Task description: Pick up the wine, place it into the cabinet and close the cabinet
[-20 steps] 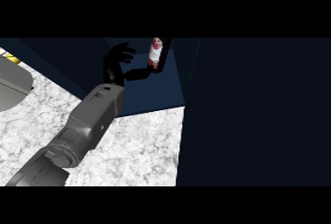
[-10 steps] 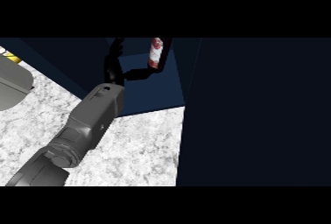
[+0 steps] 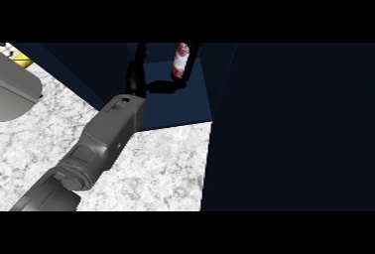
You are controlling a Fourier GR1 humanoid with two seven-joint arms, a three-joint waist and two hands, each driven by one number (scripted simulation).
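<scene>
Standing inside the dark blue cabinet (image 3: pixel 176 111), the wine (image 3: pixel 180 58) sits between the left hand's (image 3: pixel 147 74) parted thumb and fingers, above the speckled worktop (image 3: pixel 154 168).

One grey forearm comes in from the view's lower left corner and runs diagonally up toward the top middle. At its end is a black hand (image 3: pixel 147 82), lifted well above the tabletop. The fingers (image 3: pixel 138 62) stand upright above the wrist, reaching to the upper edge of the view, while the thumb stretches sideways to the right and bends up at its tip. Fingers and thumb are spread well apart. This is the left arm. No other hand shows.
</scene>
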